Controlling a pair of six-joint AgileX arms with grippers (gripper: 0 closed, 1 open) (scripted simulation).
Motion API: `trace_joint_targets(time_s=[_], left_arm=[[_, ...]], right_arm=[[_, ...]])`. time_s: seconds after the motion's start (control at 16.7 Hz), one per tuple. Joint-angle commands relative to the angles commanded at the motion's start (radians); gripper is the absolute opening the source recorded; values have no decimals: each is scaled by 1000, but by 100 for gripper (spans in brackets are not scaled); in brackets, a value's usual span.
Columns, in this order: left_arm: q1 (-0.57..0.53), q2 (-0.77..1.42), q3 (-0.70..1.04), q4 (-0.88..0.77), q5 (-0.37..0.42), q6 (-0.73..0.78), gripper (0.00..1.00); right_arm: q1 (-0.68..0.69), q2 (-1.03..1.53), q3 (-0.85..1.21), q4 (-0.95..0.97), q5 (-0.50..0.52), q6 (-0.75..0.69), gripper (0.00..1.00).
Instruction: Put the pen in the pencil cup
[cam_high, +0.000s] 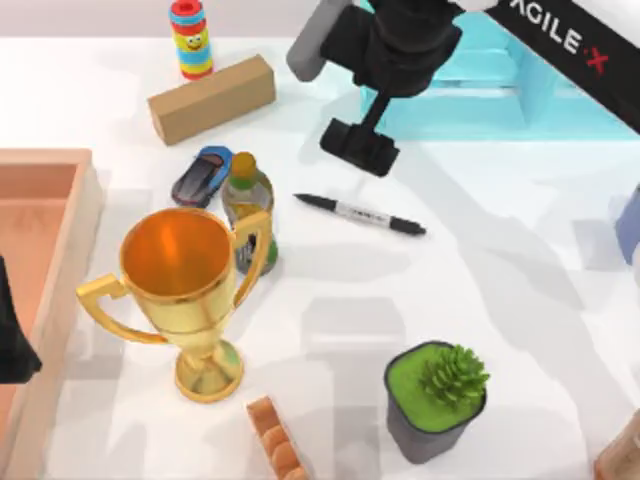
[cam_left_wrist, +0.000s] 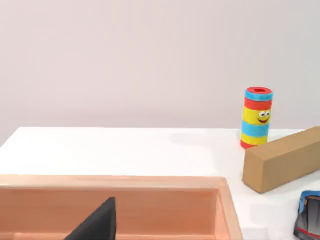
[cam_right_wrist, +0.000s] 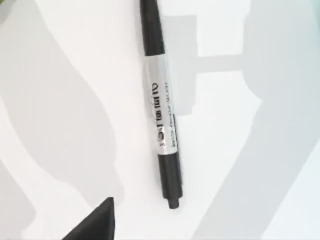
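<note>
Lying flat: one pen (cam_high: 360, 214) is seen mid-surface, just before the right gripper (cam_high: 358, 148).
Jaws: their state cannot be told.
Left arm: parked by the left edge.

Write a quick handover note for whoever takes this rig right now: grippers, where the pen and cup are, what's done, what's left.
Right gripper: above the table behind the pen, holding nothing.
Left arm: parked over the wooden tray at the table's left edge.
Pen: lying flat on the table, right of the bottle, untouched.
Pencil cup: I can't pick one out for certain.
Done: nothing yet.
Left: grasp the pen, carry it to the cup, drop it in.
</note>
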Motion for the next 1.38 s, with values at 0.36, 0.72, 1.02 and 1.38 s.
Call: trace_joint_targets(time_s=[0.36, 0.72, 1.02, 1.38], left_arm=[[0, 0, 0, 0, 0, 0, 100], [0, 0, 0, 0, 0, 0, 100], [0, 0, 0, 0, 0, 0, 100], [0, 0, 0, 0, 0, 0, 100]], right_arm=[[40, 230, 208, -142, 54, -56, 100], [33, 233, 204, -139, 53, -57, 100], [-14, 227, 86, -15, 50, -108, 100], [2, 262, -100, 201, 52, -91, 100]])
